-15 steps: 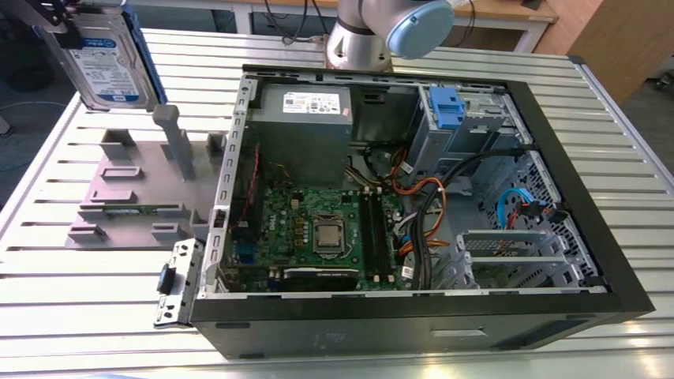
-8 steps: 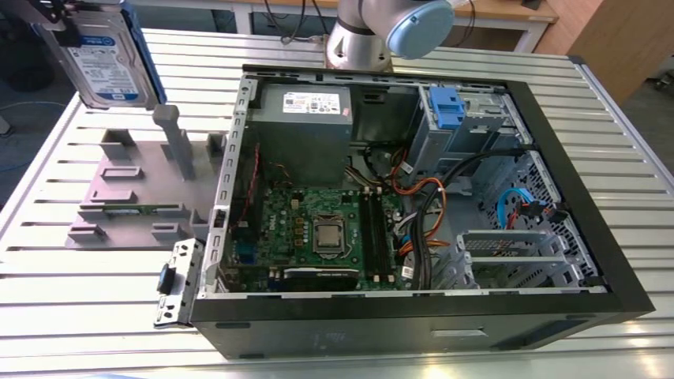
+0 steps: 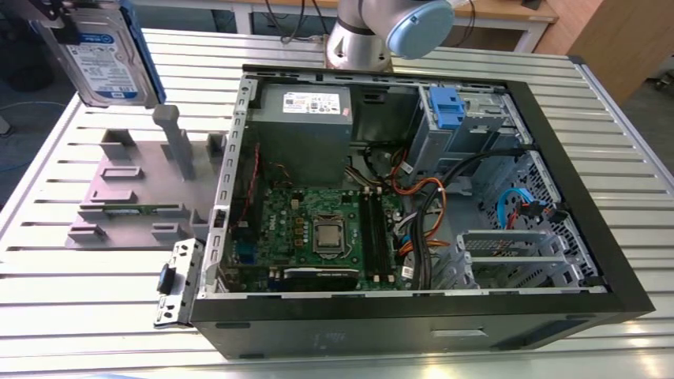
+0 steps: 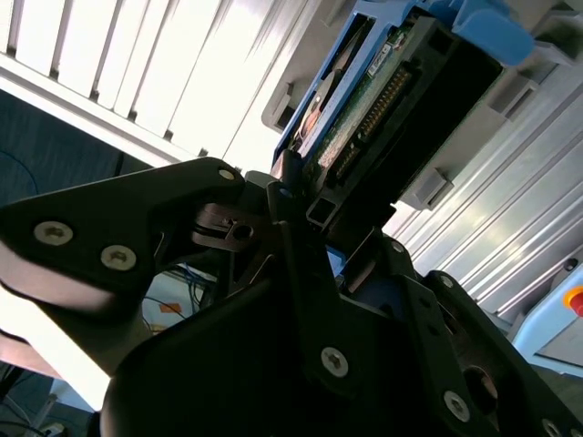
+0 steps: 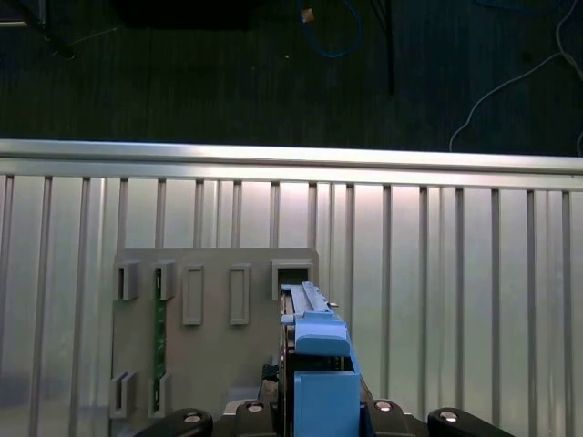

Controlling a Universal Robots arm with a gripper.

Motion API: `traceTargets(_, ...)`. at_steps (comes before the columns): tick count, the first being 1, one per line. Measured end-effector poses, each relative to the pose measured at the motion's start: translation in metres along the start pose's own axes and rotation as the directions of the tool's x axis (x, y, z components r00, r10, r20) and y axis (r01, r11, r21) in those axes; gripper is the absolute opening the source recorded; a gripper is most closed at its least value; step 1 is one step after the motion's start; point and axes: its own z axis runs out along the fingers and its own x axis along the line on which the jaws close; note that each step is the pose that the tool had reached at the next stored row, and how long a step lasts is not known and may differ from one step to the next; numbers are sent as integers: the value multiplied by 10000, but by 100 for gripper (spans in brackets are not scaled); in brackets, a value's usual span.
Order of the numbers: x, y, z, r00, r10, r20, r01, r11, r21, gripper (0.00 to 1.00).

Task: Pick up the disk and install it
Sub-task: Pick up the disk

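Observation:
The disk (image 3: 106, 59), a silver drive with a white-and-blue label in a blue bracket, hangs upright in the air at the exterior view's far left, above the grey plastic stand (image 3: 137, 185). My gripper (image 3: 63, 20) is shut on its upper end. In the second wrist view the black fingers (image 4: 291, 214) clamp the disk (image 4: 383, 100), whose circuit board and connector edge face the camera. The first wrist view looks down the disk's blue edge (image 5: 317, 364) onto the stand (image 5: 214, 364) below it.
An open computer case (image 3: 558, 170) lies on the slatted metal table (image 3: 95, 316), to the exterior view's right of the stand. Inside are a grey power-supply box (image 3: 303, 118), a motherboard (image 3: 321, 233) and a blue-fronted drive bay (image 3: 447, 106). The arm's base (image 3: 364, 39) stands behind the case.

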Motion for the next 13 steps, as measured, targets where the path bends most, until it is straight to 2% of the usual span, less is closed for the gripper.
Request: traceTargets(13,-2,2,-48,10000,0,0,0,10000,0,37)
